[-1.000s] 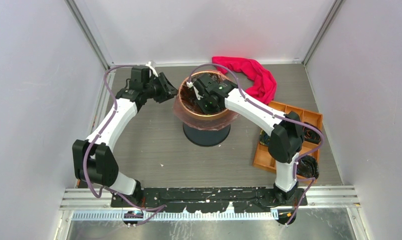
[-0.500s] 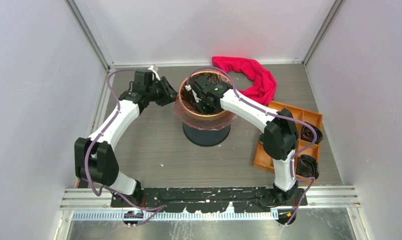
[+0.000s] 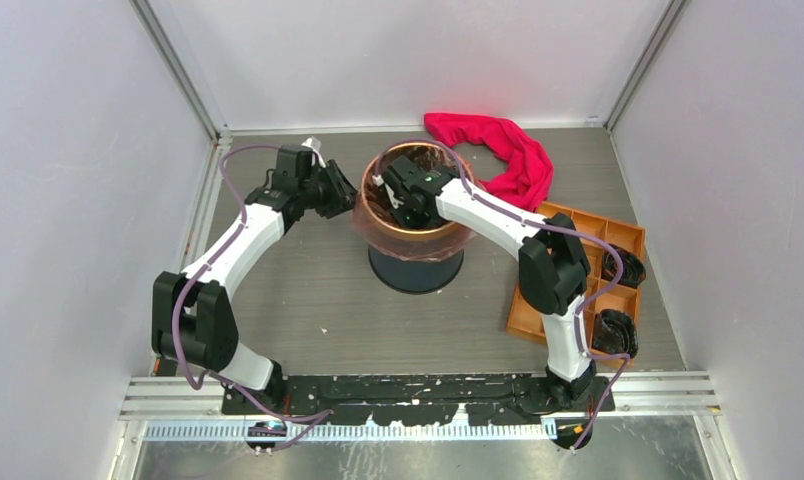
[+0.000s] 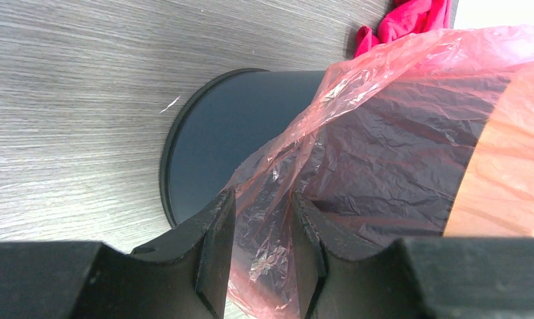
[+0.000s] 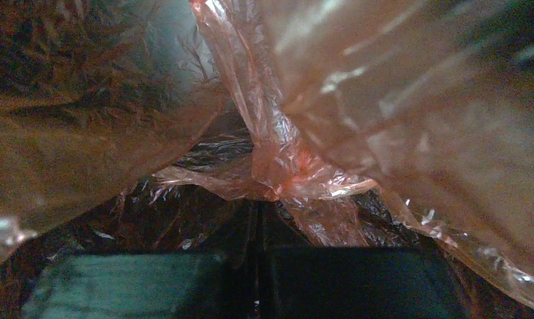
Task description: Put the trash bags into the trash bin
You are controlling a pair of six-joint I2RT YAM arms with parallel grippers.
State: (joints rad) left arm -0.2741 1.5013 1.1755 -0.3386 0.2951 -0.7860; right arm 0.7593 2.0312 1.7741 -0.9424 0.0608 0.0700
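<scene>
While draped over the trash bin point(image 3: 415, 258) rim, trash bag point(image 4: 384, 133) film now hangs outside by part-open left gripper point(image 4: 259, 252) jaws, right gripper point(image 3: 396, 200) jaws shut deeper inside, meaning lining nearly seated

Red-pink bag point(image 4: 384, 133), seemingly navy bin point(image 4: 218, 146)

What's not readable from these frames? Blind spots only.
- Top view: right gripper jaws hidden, down inside the trash bin behind its own wrist.
- Right wrist view: bin floor not visible; trash bag film fills the frame and is blurred up close.
- Left wrist view: far side of the bin cut off by bag film and the frame edge.
- Top view: orange tray contents partly covered by the right arm.
</scene>
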